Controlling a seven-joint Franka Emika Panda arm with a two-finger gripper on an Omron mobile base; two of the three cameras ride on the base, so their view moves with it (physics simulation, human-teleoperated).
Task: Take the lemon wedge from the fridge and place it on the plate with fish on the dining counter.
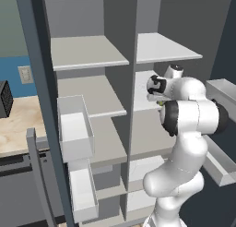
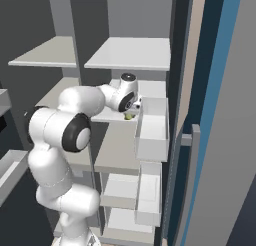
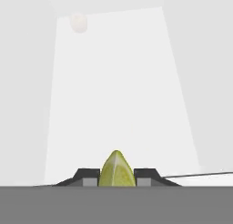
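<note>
Inside the open fridge [image 1: 120, 83] we go: pale grey shelves stacked in two columns, bins hanging on both doors, and the white arm reaching deep onto a middle shelf in the right column. On the hand view the gripper [image 3: 117, 176] is clamped on the wedge [image 3: 116, 169], one dark tip pressed to each side of the yellow-green flesh, its point sticking up between them. From the right base view the wedge [image 2: 128, 116] peeks out just under the hand, low over the shelf and just left of the door bin [image 2: 152, 130].

The grip looks centred, so the job now is getting out cleanly. I'd say lift a touch first so the wedge clears the shelf, then draw straight back toward the near side, keeping the wrist away from that bin and from the shelf above. No twisting while inside: the wedge is slippery-looking and tapered, and a sideways knock could squeeze it out of the tips. Keep the jaws shut all the way out.

The count: one wedge, one gripper, one fridge with two doors open. One small pale blob [image 3: 78, 22] sits at the far back of the shelf; too faint to name.
</note>
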